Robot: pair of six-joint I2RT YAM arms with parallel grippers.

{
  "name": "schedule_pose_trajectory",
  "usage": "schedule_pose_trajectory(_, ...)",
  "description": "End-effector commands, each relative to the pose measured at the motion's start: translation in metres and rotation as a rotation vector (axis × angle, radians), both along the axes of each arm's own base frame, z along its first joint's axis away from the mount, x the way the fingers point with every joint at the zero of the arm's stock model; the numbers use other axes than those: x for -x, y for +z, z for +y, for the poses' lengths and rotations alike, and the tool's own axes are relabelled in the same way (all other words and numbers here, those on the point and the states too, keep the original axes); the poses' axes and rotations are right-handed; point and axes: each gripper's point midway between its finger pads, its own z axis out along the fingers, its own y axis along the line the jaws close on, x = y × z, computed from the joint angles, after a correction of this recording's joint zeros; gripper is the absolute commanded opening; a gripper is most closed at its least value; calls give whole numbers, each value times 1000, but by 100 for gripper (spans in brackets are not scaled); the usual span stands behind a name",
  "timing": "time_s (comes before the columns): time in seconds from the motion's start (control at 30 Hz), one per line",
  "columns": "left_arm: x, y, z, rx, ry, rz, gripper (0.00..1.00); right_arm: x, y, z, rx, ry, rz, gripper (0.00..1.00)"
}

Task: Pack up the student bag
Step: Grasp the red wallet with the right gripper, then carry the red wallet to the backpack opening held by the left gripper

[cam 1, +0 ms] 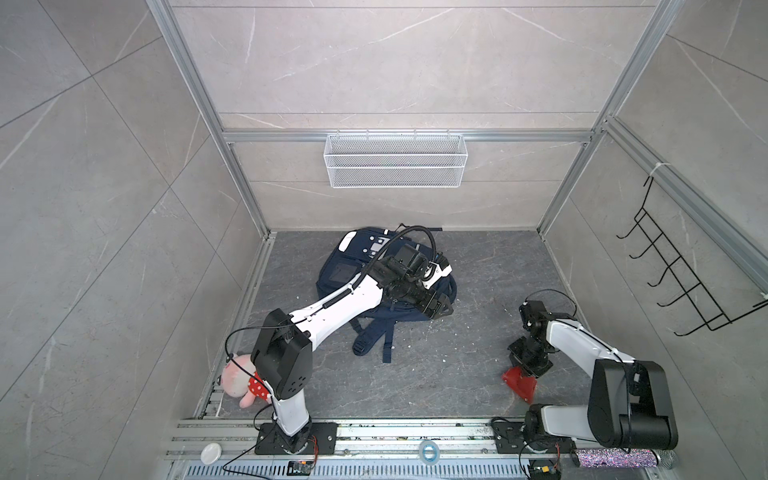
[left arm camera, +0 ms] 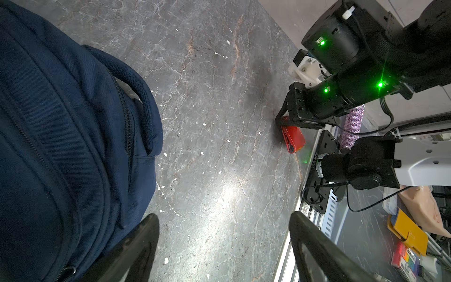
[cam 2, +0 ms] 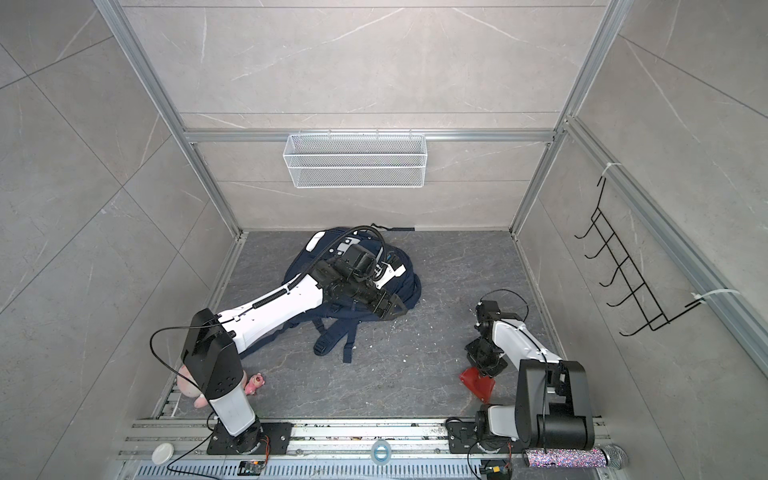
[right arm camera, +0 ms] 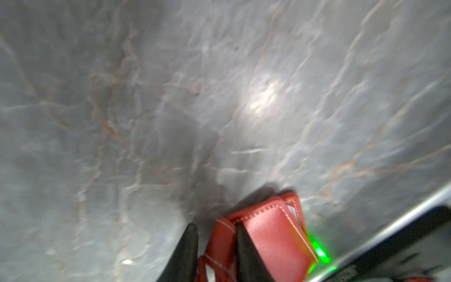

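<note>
Both top views look steeply down from high above the near edge of the dark stone tabletop [cam 1: 415, 386], facing the far wall and its wire basket [cam 1: 395, 166]. They take in the whole enclosure and share nearly all of it, the student bag [cam 1: 345, 274] included. The left wrist camera sits low and close beside the bag, looking past the left gripper [left arm camera: 223, 217] toward the tabletop's near right corner. There it catches the right gripper [left arm camera: 284, 120] and a red wallet [left arm camera: 294, 139]. The right wrist camera hangs very close over that same wallet [right arm camera: 271, 234], blurred, facing the tabletop.
</note>
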Motion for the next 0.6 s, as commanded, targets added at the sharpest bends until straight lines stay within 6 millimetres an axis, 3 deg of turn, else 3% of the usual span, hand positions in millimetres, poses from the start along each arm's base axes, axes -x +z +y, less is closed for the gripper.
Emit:
schedule_pose_trajectory(0.0,-11,3,1,53,36,47,81,-65,9,38,-187,31,-244,11)
schedule_pose_trajectory(0.13,-32,17,19,149,124,99,75,-110,39,66,-264,88,-381,5)
schedule_pose_trajectory(0.23,-47,28,32,197,179,119,76,-141,69,87,-289,111,-485,4)
schedule_pose_trajectory(0.4,-58,28,34,209,207,165,95,-195,113,134,-342,158,-618,4)
schedule_pose_trajectory(0.57,-64,26,30,228,234,185,97,-241,141,190,-409,211,-715,5)
